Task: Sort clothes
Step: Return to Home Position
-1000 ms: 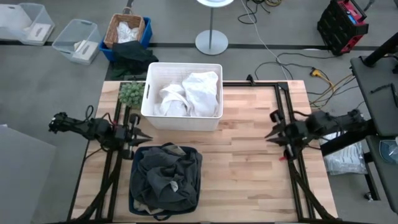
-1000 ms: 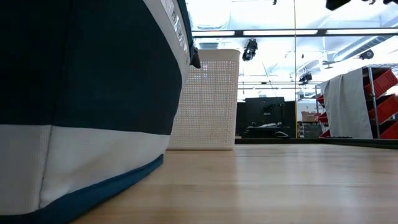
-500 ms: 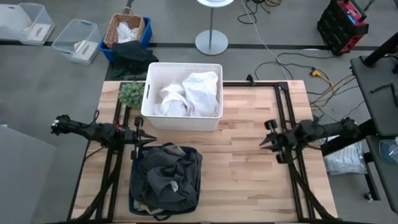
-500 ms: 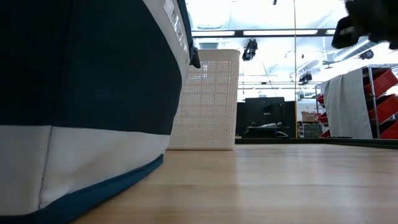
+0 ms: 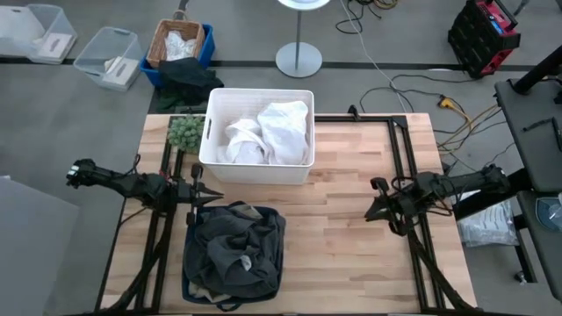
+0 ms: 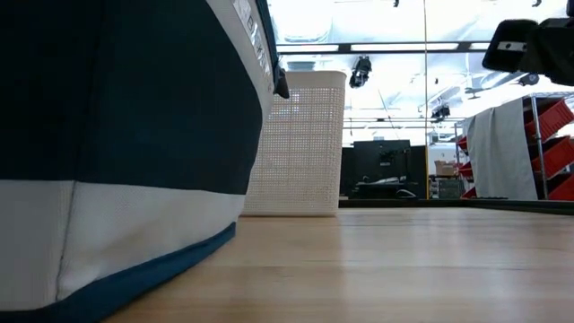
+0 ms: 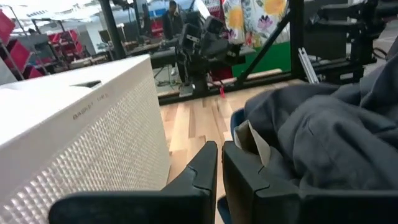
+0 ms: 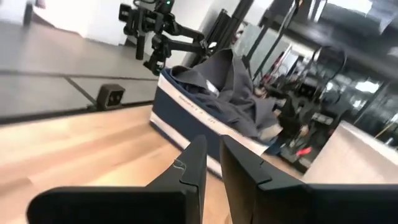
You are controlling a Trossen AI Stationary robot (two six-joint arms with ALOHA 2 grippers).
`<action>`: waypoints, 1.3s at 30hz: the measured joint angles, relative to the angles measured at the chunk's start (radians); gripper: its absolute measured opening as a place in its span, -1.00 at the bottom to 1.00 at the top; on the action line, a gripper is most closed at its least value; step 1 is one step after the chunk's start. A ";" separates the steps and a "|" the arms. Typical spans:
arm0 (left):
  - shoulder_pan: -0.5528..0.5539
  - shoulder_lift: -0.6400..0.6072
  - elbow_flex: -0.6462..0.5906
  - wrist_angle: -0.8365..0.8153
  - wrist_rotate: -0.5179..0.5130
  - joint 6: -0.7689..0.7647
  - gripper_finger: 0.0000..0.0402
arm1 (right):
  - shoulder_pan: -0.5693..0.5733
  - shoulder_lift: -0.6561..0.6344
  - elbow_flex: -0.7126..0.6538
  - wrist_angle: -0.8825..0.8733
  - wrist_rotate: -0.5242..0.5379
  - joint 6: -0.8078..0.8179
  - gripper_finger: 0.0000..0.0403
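Large white cloth pieces [image 5: 268, 132] lie in a white perforated basket [image 5: 211, 149] at the table's far middle. A dark grey garment [image 5: 233, 246] with a beige bit [image 5: 244, 263] fills a dark blue fabric bin [image 5: 187, 281] at the near left; it also shows in the left wrist view [image 7: 323, 137] and the right wrist view [image 8: 227, 87]. My left gripper [image 5: 211, 197] is shut and empty, between the basket and the bin's far edge. My right gripper [image 5: 371, 211] is shut and empty over bare table at the right. The plaid shirt is out of view.
A green fuzzy lump [image 5: 185, 132] sits left of the white basket. Off the table's far side stand a wicker basket [image 5: 178, 42] in a blue crate, a dark cloth [image 5: 186, 75] and clear tubs [image 5: 107, 58]. Bare wood [image 5: 342, 228] lies between bin and right gripper.
My right gripper has gone toward the table's near edge and a little left, and has come down, entering the low view at its top right. My left gripper has come down slightly. The clothes have not moved.
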 joint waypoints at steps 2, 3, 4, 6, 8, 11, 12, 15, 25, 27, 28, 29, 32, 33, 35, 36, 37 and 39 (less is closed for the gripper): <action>0.000 0.008 0.000 -0.004 0.000 0.000 -0.97 | 0.000 0.005 0.000 -0.001 0.000 0.066 -0.81; 0.000 0.013 0.000 -0.001 0.000 0.000 -0.97 | 0.000 0.005 0.000 -0.001 0.000 0.099 -0.81; 0.000 0.016 0.000 -0.002 0.000 0.000 -0.97 | 0.000 0.007 0.000 -0.001 0.000 0.138 -0.81; 0.000 0.024 0.000 -0.004 0.000 0.000 -0.97 | 0.000 0.011 0.000 -0.002 0.000 0.213 -0.80; 0.000 0.032 0.000 -0.002 0.000 0.000 -0.97 | 0.000 0.012 0.000 -0.002 0.000 0.293 -0.80; 0.000 0.041 0.000 0.000 0.000 0.000 -0.97 | 0.000 0.013 0.000 -0.002 0.000 0.413 -0.81; 0.000 0.044 0.000 0.000 0.000 0.000 -0.97 | 0.000 0.013 0.000 -0.003 0.000 0.450 -0.81; 0.000 0.049 0.000 0.000 0.000 0.000 -0.97 | 0.000 0.013 0.000 -0.003 0.000 0.544 -0.81; 0.000 0.056 0.000 -0.002 0.000 0.000 -0.97 | 0.000 0.014 0.000 -0.003 0.000 0.638 -0.80; 0.000 0.059 0.000 -0.002 0.000 0.000 -0.97 | 0.000 0.015 0.000 -0.004 0.000 0.638 -0.81; 0.000 0.060 0.000 -0.002 0.000 0.000 -0.97 | 0.000 0.015 0.000 -0.004 0.000 0.638 -0.81; 0.000 0.060 0.000 -0.003 0.000 0.000 -0.97 | 0.000 0.015 0.000 -0.004 0.000 0.638 -0.81; 0.000 0.061 0.000 -0.002 0.000 0.000 -0.97 | 0.000 0.015 0.000 -0.004 0.000 0.638 -0.80; 0.000 0.061 0.000 -0.002 0.000 0.000 -0.97 | 0.000 0.015 -0.001 -0.004 0.000 0.638 -0.80; 0.000 0.061 0.000 -0.002 0.000 0.000 -0.97 | 0.000 0.015 -0.001 -0.004 0.000 0.637 -0.81; 0.000 0.061 0.000 -0.001 0.000 0.000 -0.97 | 0.000 0.014 -0.001 -0.004 0.000 0.637 -0.81; 0.000 0.061 0.000 -0.002 0.000 0.000 -0.97 | 0.000 0.014 -0.001 -0.004 0.000 0.638 -0.81; 0.000 0.062 0.000 -0.002 0.000 0.000 -0.97 | 0.000 0.015 -0.001 -0.004 0.000 0.638 -0.80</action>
